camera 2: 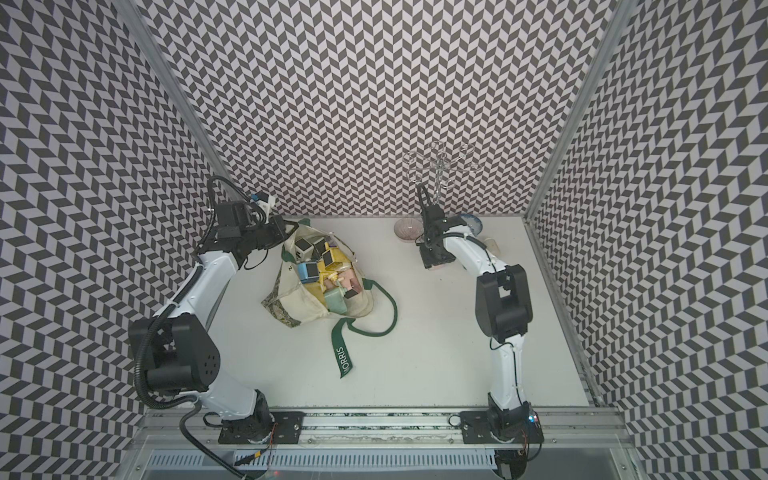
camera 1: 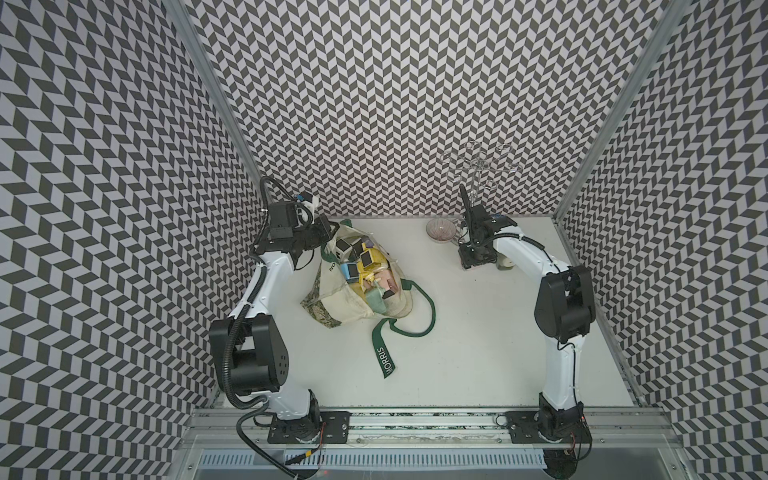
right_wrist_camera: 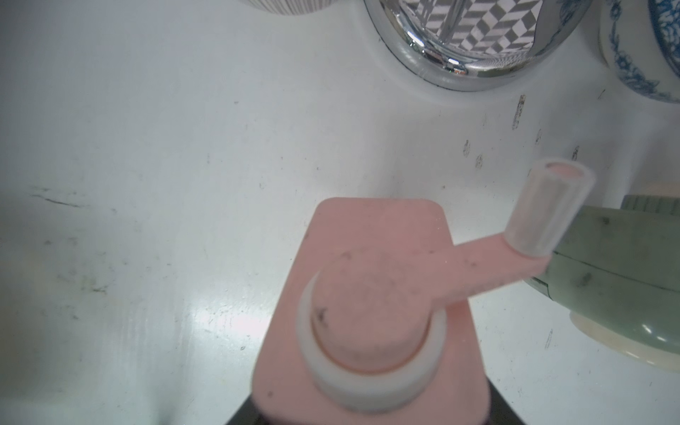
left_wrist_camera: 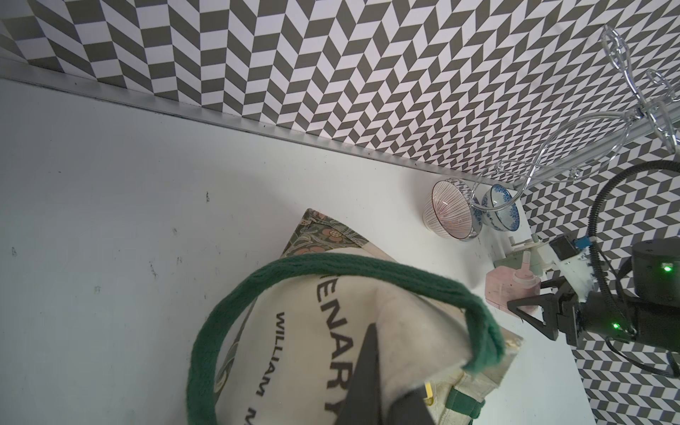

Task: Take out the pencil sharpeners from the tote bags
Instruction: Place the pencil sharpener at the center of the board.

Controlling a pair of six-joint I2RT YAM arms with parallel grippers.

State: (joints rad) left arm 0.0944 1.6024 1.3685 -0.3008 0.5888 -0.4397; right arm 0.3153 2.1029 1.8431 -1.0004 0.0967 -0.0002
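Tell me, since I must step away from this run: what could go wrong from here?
1. The right gripper has its jaws on the pink sharpener, whose crank sits close beside the green sharpener. Setting it down may nudge that one toward the blue bowl or chrome stand base.
2. The left gripper pinches the tote bag fabric. A slip could drop it over the sharpeners heaped inside.
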